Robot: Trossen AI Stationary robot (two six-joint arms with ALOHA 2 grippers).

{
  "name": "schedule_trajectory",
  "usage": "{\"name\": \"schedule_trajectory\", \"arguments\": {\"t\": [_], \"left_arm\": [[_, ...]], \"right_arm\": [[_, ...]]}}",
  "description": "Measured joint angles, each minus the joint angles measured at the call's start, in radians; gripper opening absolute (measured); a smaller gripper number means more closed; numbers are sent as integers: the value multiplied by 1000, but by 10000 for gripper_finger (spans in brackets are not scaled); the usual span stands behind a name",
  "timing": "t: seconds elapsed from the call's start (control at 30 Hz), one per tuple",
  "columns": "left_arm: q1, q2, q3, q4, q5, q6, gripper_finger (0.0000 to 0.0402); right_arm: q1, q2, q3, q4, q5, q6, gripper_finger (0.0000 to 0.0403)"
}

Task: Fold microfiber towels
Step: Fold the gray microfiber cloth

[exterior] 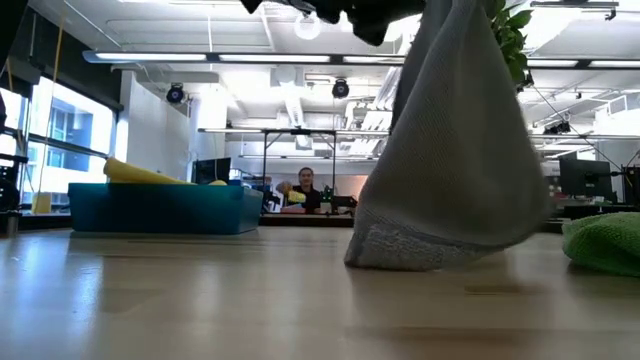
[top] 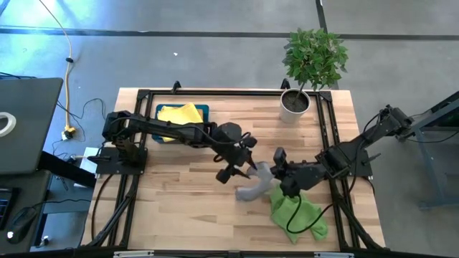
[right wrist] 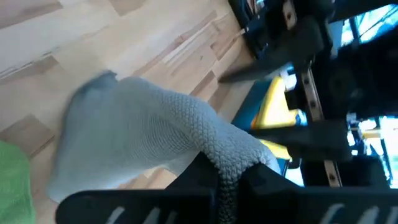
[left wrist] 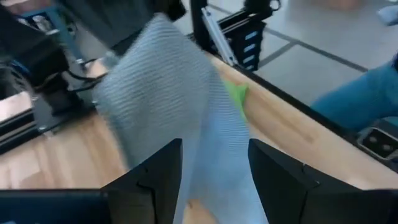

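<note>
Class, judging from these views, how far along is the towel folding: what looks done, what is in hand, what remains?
Done: a yellow towel lies in the teal tray. In hand: the right gripper pinches the grey towel aloft; the left gripper straddles it, open. Left: the green towel lies crumpled.

Three towels — grey (top: 255, 185), green (top: 297, 213), yellow (top: 179, 115) — one tray (top: 204, 110), one plant (top: 313, 57).

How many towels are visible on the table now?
3. A grey towel hangs pinched in the right gripper mid-table, a green towel lies beside it, and a yellow towel lies in the tray. More may be hidden underneath.
</note>
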Motion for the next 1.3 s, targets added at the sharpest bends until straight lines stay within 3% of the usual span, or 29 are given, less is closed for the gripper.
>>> {"name": "schedule_trajectory", "arguments": {"t": [0.4,0.47,0.63,0.73,1.13,1.23,1.3], "left_arm": [[-1,1,0,-37,-298,44,172],[-1,1,0,-37,-277,42,172],[-10,1,0,-37,-18,43,172],[-21,1,0,-33,53,42,172],[-20,1,0,-23,-260,48,172],[-20,1,0,-14,-269,52,172],[-23,1,0,-6,-203,53,172]], "right_arm": [[43,0,0,68,-50,-23,0],[46,0,0,68,-36,-23,0],[39,0,0,68,-7,-23,0],[37,0,0,68,-5,-24,0],[70,0,0,105,-39,-23,0],[73,0,0,105,-31,-23,0],[72,0,0,105,-13,-23,0]]}}
